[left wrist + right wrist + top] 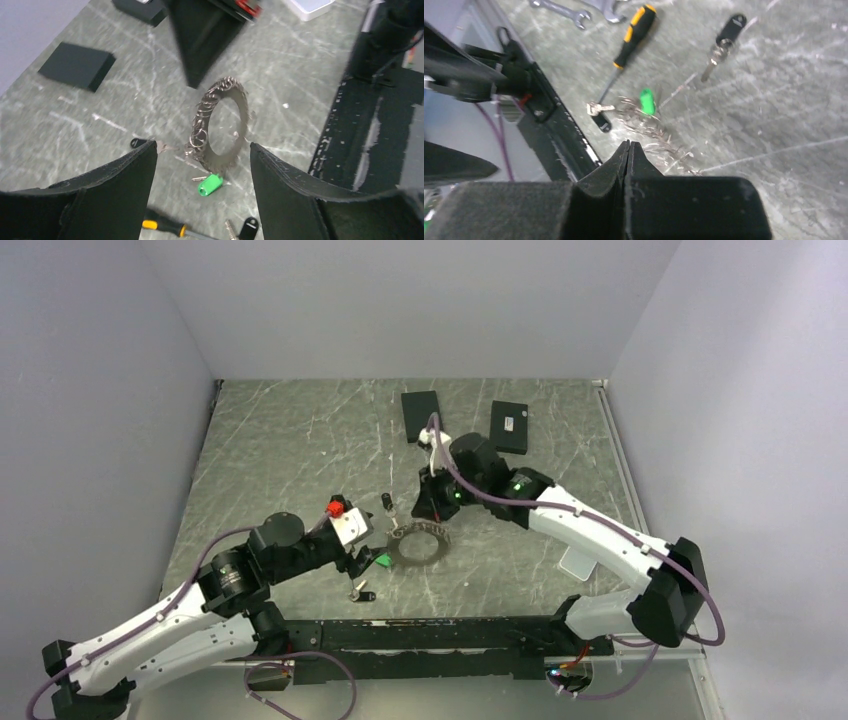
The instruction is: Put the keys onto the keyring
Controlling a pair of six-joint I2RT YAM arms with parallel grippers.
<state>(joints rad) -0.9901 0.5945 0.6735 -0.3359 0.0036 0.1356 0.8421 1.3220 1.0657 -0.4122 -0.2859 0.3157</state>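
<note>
- Step: setting up the ring (418, 544) for threading. No key looks threaded yet.
- Ring sits mid-table (300, 440) between the two grippers. It looks tipped up at its far, chain-wrapped (200, 122) rim, though how far is hard to tell. Green tag (210, 184) lies at its near edge.
- Right gripper (432, 504): jaws fully together, tips right at the chained rim. Blur hides whether they actually pinch it.
- Left gripper (202, 150): jaws wide apart and empty, hovering well above the table with the ring framed between the fingers.
- Keys: three seen, one with the green tag, all loose on the table. One (142, 143) lies just beside the ring on its left. Another is near the tag, next to the screwdriver (165, 228).
- Next, my guess: left drops onto the nearer key and grips the black head, blade free.
- That needs a steady ring and the key hole lined up with the ring's opening. Tiny key, so slip risk is high.
</note>
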